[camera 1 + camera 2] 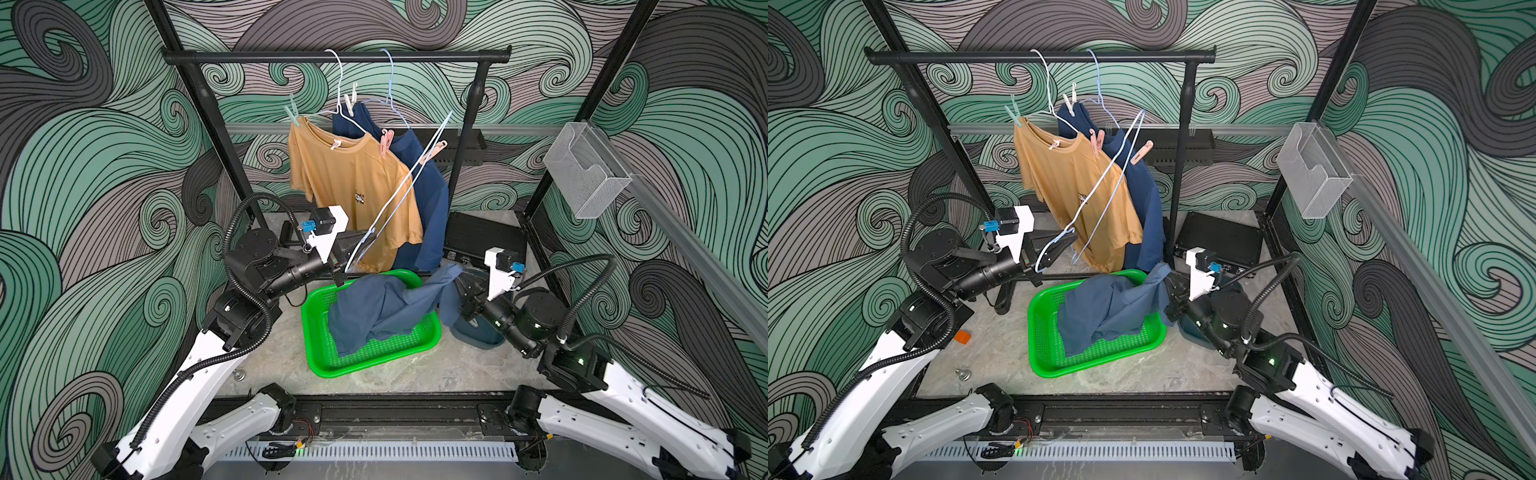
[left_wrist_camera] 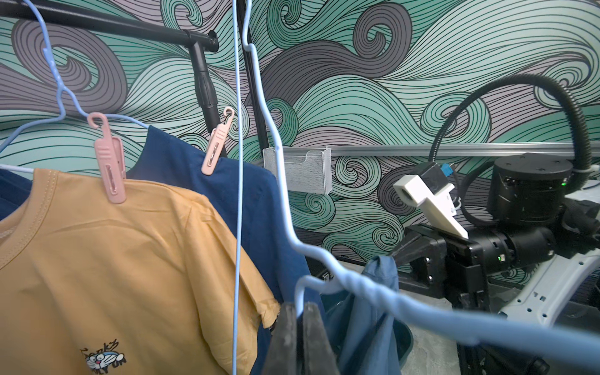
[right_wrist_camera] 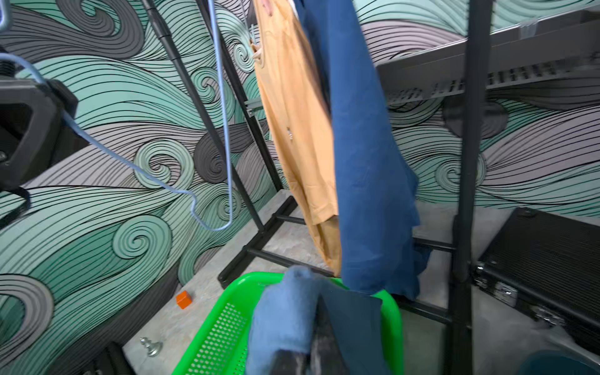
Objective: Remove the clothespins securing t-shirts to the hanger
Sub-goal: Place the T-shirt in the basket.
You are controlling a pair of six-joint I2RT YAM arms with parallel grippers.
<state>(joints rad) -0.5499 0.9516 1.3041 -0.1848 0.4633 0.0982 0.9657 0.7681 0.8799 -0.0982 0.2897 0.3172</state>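
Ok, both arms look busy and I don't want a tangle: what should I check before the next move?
1. Left gripper shut on the empty hanger: ok.
2. Right gripper shut on the blue t-shirt: ok.
3. Blue t-shirt in the green basket: ok, one end held past the rim.
4. Mustard t-shirt unpinned: not ok; mint clothespin and pink clothespin clipped on.
5. Navy t-shirt unpinned: not ok; white clothespin and peach clothespin on it.
6. Hanger clear of hung shirts: cannot tell.

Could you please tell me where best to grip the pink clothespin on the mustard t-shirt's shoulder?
I'd pinch the pink clothespin across its ribbed upper levers, just below the hook, coming from the front: its jaws point down, clamped on the mustard t-shirt.
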